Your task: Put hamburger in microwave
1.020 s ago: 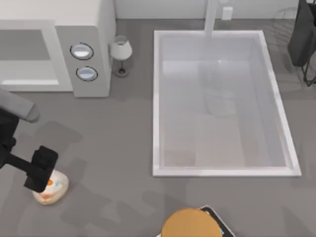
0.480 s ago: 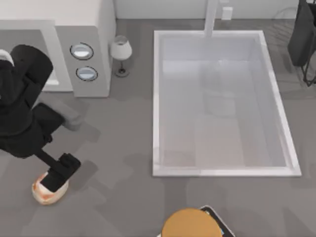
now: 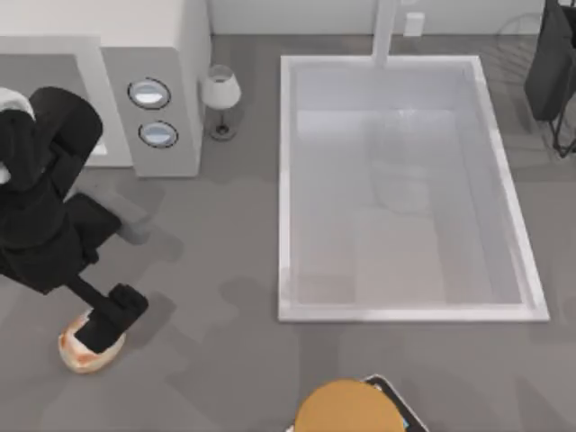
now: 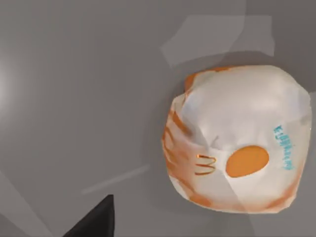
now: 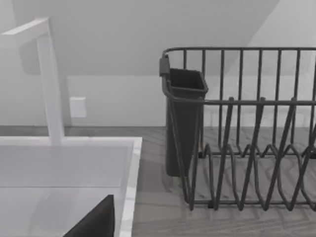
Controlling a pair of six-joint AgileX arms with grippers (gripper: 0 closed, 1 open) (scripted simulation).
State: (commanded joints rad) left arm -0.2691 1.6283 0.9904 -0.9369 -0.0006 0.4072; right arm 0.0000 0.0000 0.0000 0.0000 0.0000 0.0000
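Left gripper [image 3: 101, 326], finger state indiscernible, over hamburger [image 3: 83, 349]; microwave [image 3: 148, 85] behind, sink basin [image 3: 283, 193] to the right

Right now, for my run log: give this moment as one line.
left gripper: over hamburger, table's front left | microwave: back left | right arm: held back, facing dish rack

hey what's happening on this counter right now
The left gripper is down over the hamburger, a wrapped cream-and-orange lump lying on the grey counter at the near left. The hamburger is not lifted yet. The microwave stands at the back left, its cavity facing the counter. The right arm is held back toward the front right, facing the dish rack beside the sink.
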